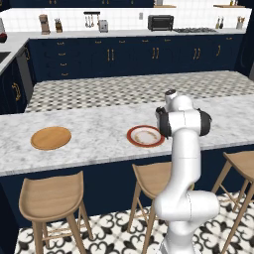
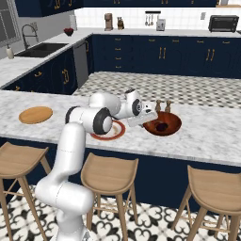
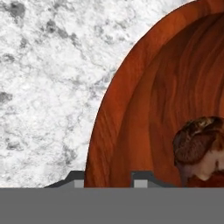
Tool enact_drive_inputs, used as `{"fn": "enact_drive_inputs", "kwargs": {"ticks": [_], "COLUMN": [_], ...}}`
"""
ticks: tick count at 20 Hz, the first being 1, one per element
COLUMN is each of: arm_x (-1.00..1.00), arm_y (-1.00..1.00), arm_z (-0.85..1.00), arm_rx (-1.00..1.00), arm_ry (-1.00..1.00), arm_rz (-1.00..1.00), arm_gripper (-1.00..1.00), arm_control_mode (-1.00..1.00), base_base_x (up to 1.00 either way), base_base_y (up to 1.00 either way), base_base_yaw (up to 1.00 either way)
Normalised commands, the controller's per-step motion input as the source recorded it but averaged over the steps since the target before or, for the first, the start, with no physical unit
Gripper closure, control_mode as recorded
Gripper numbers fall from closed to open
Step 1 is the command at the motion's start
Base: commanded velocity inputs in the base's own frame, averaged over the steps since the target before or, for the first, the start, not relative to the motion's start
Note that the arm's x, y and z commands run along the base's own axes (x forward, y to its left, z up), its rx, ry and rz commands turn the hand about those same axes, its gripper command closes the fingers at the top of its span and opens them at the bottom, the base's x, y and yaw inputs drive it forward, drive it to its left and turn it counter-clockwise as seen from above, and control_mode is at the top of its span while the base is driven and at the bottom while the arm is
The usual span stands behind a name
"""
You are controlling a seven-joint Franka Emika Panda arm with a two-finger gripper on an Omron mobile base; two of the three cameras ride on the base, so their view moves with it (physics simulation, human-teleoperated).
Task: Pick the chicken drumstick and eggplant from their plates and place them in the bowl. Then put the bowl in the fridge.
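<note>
wooden plate bare at the left of the marble surface | red-rimmed plate bare, mid-surface | tool low over the bowl rim, fingertips apart astride the wall | chicken drumstick inside the bowl | eggplant a dark shape in the bowl

in the hand view, the bowl runs off the top, right and bottom edges beyond the gripper, whose fingertips barely clear the bottom edge, one each side of the bowl's near wall; whether they touch it cannot be told. the chicken drumstick is cut by the right edge. in the left base view, the arm hides the red-rimmed plate's right side.
</note>
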Motion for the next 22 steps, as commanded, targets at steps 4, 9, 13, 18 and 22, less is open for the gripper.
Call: {"fn": "enact_drive_inputs", "kwargs": {"ticks": [4, 9, 13, 18, 22], "arm_x": [-0.11, -0.46, -0.44, -0.55, -0.66], "arm_y": [0.0, 0.0, 0.04, 0.18, 0.18], "arm_z": [0.36, 0.69, 0.59, 0.64, 0.57], "arm_rx": [0.0, -0.04, -0.08, -0.05, 0.0], "arm_ry": [0.0, 0.0, 0.0, 0.0, -0.01], "arm_rz": [0.02, 0.09, 0.17, 0.31, 0.45], "arm_gripper": [1.0, 1.0, 1.0, 1.0, 1.0], "arm_control_mode": [-1.0, -1.0, -1.0, -1.0, -1.0], "base_base_x": [0.0, 0.0, 0.0, 0.0, 0.0], "base_base_y": [0.0, 0.0, 0.0, 0.0, 0.0], "base_base_yaw": [0.0, 0.0, 0.0, 0.0, 0.0]}}
